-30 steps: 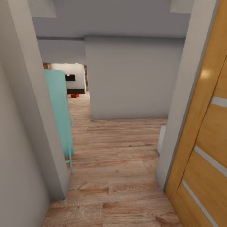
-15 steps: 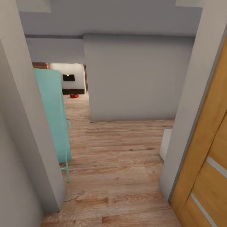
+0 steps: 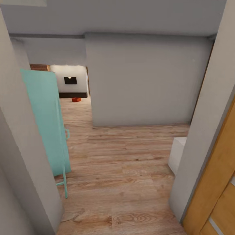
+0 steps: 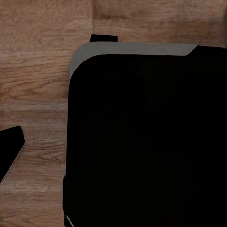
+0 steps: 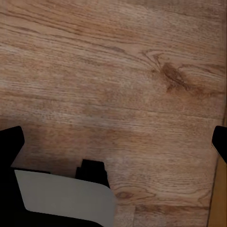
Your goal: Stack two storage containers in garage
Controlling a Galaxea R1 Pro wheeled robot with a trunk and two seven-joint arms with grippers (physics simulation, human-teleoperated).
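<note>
a: where's a bin?
b: one red-orange bin [image 3: 76, 99] sits on the wood floor [image 3: 124, 169] far ahead, past the teal panel [image 3: 45, 124], well away from both grippers.
a: grippers?
b: right gripper [image 5: 113, 142] is spread wide over bare planks, holding nothing. left gripper: can't tell; the robot's black base [image 4: 146, 137] lies below it.

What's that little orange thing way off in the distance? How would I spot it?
Start at the big grey wall block straight ahead and look past its left edge, beyond the turquoise panel, down the wood-plank floor. At the far end, below a dark rectangle on a white wall, sits a storage container: the one red-orange spot there.
</note>
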